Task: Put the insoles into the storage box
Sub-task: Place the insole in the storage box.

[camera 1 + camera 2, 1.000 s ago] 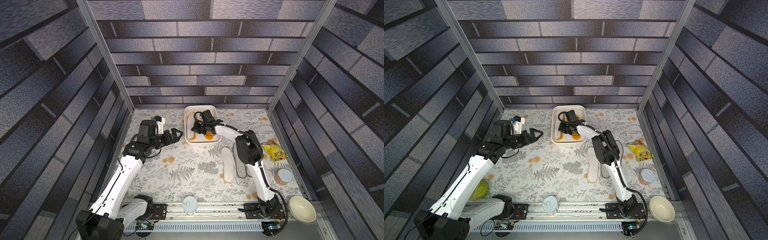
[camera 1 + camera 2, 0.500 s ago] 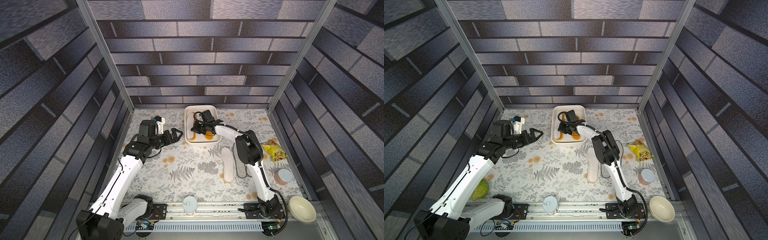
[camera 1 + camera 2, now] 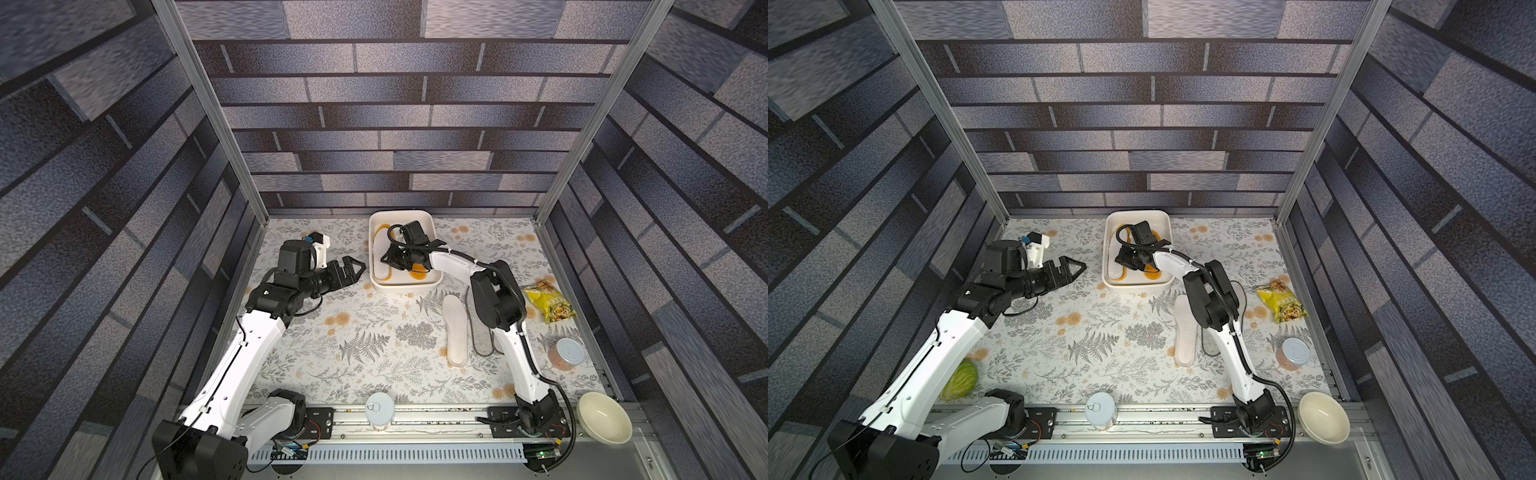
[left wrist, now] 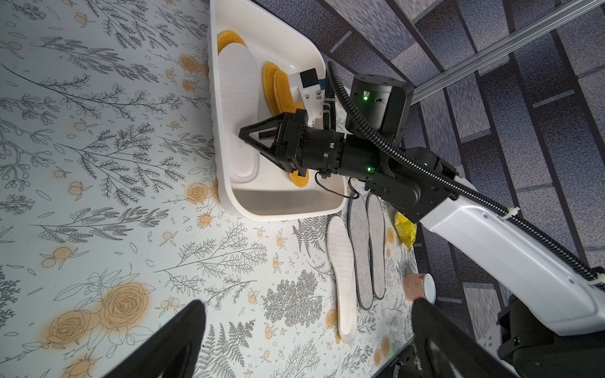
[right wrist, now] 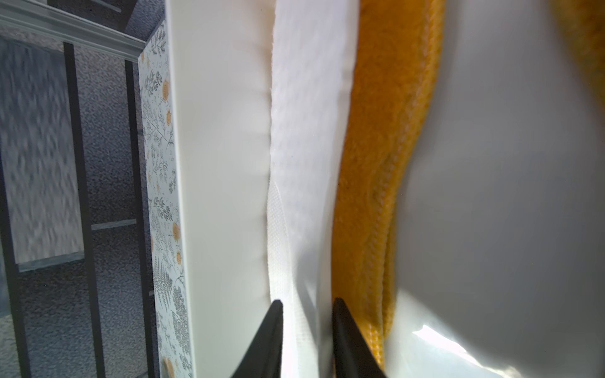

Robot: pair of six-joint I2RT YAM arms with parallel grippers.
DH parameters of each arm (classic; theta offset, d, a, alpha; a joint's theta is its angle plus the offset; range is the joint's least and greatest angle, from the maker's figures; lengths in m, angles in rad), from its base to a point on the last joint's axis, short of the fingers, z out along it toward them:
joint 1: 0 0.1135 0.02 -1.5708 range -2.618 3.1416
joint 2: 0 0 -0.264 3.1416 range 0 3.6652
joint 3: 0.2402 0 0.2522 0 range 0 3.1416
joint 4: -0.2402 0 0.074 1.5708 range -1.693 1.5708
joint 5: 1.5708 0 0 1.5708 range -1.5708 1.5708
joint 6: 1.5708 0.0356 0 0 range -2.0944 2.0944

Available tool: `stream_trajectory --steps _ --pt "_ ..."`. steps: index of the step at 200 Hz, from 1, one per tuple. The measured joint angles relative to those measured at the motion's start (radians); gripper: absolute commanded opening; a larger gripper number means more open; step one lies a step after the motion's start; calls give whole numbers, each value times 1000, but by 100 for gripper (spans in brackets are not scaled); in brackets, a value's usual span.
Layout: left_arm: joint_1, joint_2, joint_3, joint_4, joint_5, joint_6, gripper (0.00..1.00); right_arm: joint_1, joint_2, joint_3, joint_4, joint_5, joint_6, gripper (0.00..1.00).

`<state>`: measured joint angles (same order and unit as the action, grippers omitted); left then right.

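The white storage box (image 3: pixel 401 214) (image 3: pixel 1136 214) stands at the back of the table. In it lie a white insole (image 4: pixel 239 108) (image 5: pixel 311 131) along one wall and orange insoles (image 4: pixel 278 85) (image 5: pixel 379 131) beside it. My right gripper (image 3: pixel 388 259) (image 4: pixel 244 135) (image 5: pixel 306 301) is down inside the box, its fingers a little apart on either side of the white insole's edge. In front of the box, on the table, lie another white insole (image 3: pixel 455 332) (image 4: pixel 343 275) and two grey insoles (image 3: pixel 480 336) (image 4: pixel 360 248). My left gripper (image 3: pixel 360 270) (image 4: pixel 306 302) hovers wide open and empty to the left of the box.
A yellow snack bag (image 3: pixel 550 305) and a can (image 3: pixel 567 353) lie by the right wall. At the front edge stand a cream bowl (image 3: pixel 604 422) and another can (image 3: pixel 379 409). A green cabbage (image 3: pixel 961 378) shows under my left arm. The right arm reaches over the grey insoles.
The right gripper's jaws have parted inside the box, letting go of the white insole. Neither arm has visibly shifted.
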<state>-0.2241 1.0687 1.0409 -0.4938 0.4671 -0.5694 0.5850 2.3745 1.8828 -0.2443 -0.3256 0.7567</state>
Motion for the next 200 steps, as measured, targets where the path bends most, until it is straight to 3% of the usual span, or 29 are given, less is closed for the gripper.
stream_trajectory --steps 78,134,200 --pt "0 8 -1 0 0 0 100 -3 -29 -5 -58 45 -40 52" --pt "0 10 -11 8 -1 -7 100 -6 -115 -5 -98 71 -79 56" --pt "-49 30 -39 38 -1 -33 100 -24 -396 -132 -142 74 -162 58"
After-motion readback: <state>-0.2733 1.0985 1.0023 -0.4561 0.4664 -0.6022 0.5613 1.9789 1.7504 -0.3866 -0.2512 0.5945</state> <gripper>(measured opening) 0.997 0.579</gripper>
